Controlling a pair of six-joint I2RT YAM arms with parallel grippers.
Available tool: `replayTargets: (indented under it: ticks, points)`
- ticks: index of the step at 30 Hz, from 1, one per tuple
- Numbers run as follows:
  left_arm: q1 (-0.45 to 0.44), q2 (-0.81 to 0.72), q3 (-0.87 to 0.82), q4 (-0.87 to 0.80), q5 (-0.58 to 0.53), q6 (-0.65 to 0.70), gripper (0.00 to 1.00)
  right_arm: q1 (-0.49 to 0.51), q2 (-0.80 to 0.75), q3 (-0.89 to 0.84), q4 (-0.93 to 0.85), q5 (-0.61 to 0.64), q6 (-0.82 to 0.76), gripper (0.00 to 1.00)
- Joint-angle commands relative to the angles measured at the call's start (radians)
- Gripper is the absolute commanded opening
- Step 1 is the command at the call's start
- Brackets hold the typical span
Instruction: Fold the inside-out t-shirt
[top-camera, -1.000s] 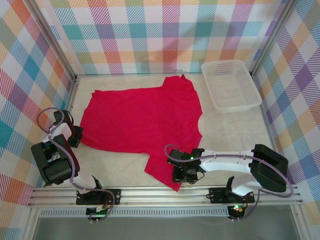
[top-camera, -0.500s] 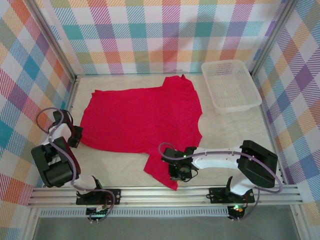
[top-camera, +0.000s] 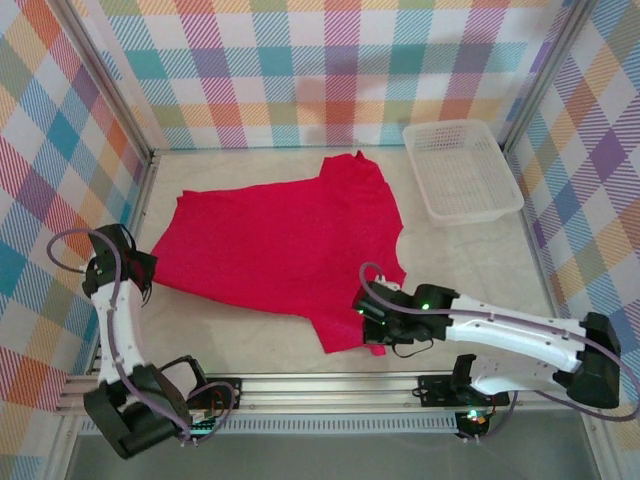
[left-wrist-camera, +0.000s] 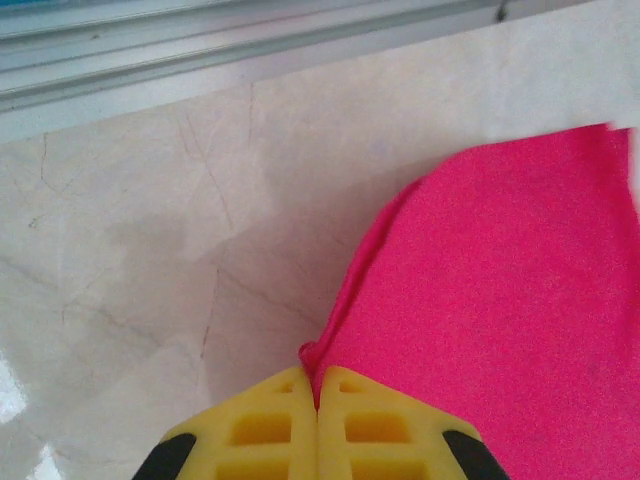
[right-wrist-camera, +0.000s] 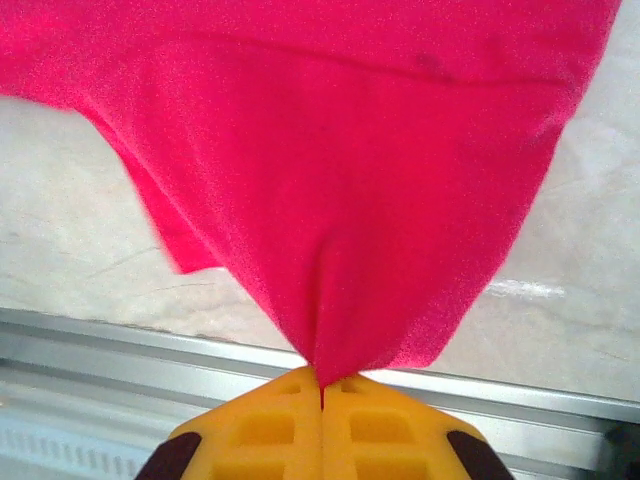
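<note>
Mid-table: a bright red short-sleeved fabric t-shirt (top-camera: 280, 245) is lying spread across the middle and left of the pale marbled table top (top-camera: 470, 265). It is mostly flat, with one sleeve pointing to the far side and the other reaching toward the near edge.

Left side: the left gripper (top-camera: 132, 272) is raised above the table at the shirt's left edge. Seen from its wrist, the yellow fingers (left-wrist-camera: 262, 430) are pressing together with a small fold of the red cloth caught between them. The fabric is running off to the right, and bare table is showing on the left.

Near edge: the right gripper (top-camera: 378, 322) is holding the near sleeve, close to the aluminium rail (top-camera: 300, 385) along the front. Seen from its wrist, the fingers (right-wrist-camera: 255, 430) are clamping the cloth. The fabric is gathering to a peak at the pinch and fanning outward, with table and rail showing past its edges.

Far right corner: a white plastic mesh basket (top-camera: 462, 170) is standing near the far sleeve, not touching it. Pastel checked walls (top-camera: 300, 70) are enclosing the table.
</note>
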Motion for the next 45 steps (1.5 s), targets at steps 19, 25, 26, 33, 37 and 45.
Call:
replayTargets:
  ticks: [19, 25, 26, 33, 37, 45]
  points:
    - [-0.06, 0.351, 0.185, -0.051, -0.049, 0.056, 0.0, -0.554, 0.503, 0.583, 0.083, -0.183, -0.536, 0.0]
    - [-0.082, 0.498, 0.274, -0.061, -0.1, 0.064, 0.0, -0.621, 0.654, 0.772, 0.071, -0.189, -0.597, 0.0]
    - [-0.084, 0.516, 0.284, -0.06, -0.102, 0.063, 0.0, -0.634, 0.68, 0.799, 0.069, -0.194, -0.604, 0.0]
    - [-0.107, 0.651, 0.369, -0.054, -0.125, 0.045, 0.0, -0.687, 0.88, 0.978, 0.04, -0.268, -0.635, 0.0]
    - [-0.115, 0.771, 0.45, -0.076, -0.149, 0.041, 0.0, -0.709, 0.985, 1.083, 0.02, -0.299, -0.636, 0.0]
    - [-0.118, 1.032, 0.678, -0.189, -0.141, 0.065, 0.51, -0.766, 1.286, 1.501, -0.146, -0.345, -0.62, 0.4]
